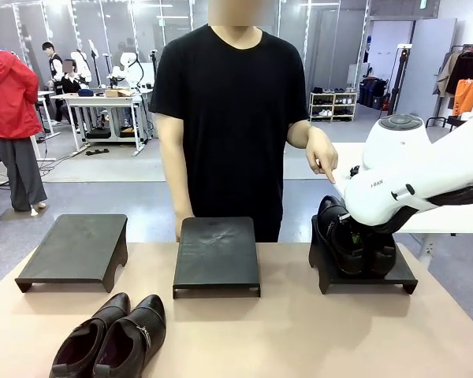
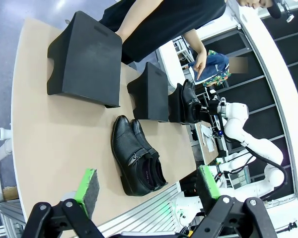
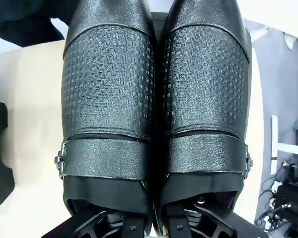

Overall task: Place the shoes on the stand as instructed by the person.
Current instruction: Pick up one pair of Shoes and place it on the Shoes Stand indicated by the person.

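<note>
Buckled pair of shoes [image 1: 353,240] on the right-hand stand [image 1: 402,277].
The right gripper [image 3: 156,218] clamps their inner sides together, and the person's hand [image 1: 322,160] points down at them. The other pair [image 1: 110,340] lies on the table [image 1: 299,331], with the left gripper [image 2: 146,184] spread wide above.

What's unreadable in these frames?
- Right gripper fingertips: right wrist view, buried inside the stand pair; grip unclear.
- Right stand: front view, mostly behind that pair and the right arm.
- Table pair: front view, heels cut by bottom edge.
</note>
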Robot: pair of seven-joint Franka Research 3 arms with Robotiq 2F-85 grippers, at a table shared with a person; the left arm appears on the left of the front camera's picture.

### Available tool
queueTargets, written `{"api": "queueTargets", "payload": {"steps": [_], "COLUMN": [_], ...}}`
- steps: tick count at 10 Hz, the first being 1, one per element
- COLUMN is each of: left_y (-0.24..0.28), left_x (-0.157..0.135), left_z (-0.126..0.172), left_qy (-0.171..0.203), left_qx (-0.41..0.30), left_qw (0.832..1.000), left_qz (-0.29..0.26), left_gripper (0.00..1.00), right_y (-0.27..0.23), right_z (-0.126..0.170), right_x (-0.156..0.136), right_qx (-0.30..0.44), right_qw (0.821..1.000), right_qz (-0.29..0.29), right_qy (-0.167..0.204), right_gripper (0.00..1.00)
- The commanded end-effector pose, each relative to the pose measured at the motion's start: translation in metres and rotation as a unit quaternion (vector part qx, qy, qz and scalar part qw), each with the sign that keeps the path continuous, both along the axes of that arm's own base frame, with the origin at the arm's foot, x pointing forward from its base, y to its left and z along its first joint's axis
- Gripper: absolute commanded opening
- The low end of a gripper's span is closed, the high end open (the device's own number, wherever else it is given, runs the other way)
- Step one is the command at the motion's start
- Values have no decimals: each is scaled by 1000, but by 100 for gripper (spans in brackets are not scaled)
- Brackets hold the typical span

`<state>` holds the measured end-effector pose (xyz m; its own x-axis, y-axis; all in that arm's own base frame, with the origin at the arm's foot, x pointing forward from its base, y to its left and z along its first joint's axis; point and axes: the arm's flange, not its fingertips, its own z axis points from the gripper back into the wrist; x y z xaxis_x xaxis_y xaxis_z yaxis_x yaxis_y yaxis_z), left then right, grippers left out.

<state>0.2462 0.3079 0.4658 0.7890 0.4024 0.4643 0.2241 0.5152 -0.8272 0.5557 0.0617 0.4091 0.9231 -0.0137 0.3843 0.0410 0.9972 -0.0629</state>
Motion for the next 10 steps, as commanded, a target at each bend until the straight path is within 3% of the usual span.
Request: {"api": "queueTargets", "payload": {"steps": [1,6,8,9,10], "left_y": [1,1,1,1,1], "left_x": [0,0,0,0,0], "left_z": [0,0,0,0,0], "left_qy": [-2,-2,-2,-2,-2], "left_qx": [0,0,0,0,0], "left_qw": [1000,1000,1000,1000,1000], "left_qz": [-3,-3,-3,-3,-3], "left_gripper": [100,100,100,100,100], "right_y": [5,0,-1,-1,-1], "right_z": [-2,-7,-5,-4,-3], "right_x": [5,7,7,6,5], "right_qx": [-2,12,13,9,8], "right_qw": [999,999,999,999,999], "right_qz": [-23,-30,-32,-34,-36], "right_qy": [-30,-28,-27,-27,-27], "right_gripper": [10,10,40,63,79]}}
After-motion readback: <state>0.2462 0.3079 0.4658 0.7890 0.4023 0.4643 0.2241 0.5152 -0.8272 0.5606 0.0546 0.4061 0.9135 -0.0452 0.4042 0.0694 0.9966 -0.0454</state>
